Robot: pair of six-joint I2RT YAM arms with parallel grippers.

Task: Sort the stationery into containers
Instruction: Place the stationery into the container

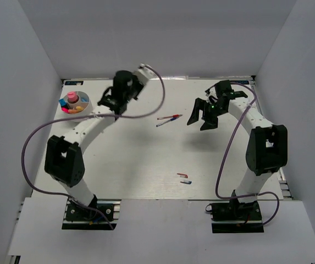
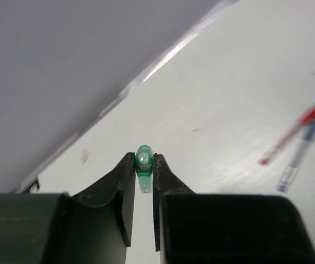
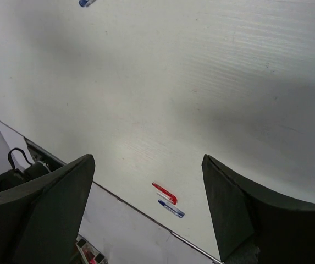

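I am clamping my left pincer (image 2: pixel 144 168) on a mint marker (image 2: pixel 144 155), holding it above the counter (image 2: pixel 228 99) near the white bowl (image 1: pixel 89 103). My right pincer (image 3: pixel 148 165) is hanging wide apart, gripping nothing. A red pen (image 1: pixel 171 116) and a blue pen (image 1: pixel 164 124) are lying between my arms.

We see soft, even overhead light on the white bench (image 1: pixel 146 159), with faint shadows beneath the arms (image 1: pixel 86 129). From the left wrist, pens (image 2: pixel 289 138) right of the left hand (image 2: pixel 144 160) look blurred, and glare streaks the bench edge beyond it.
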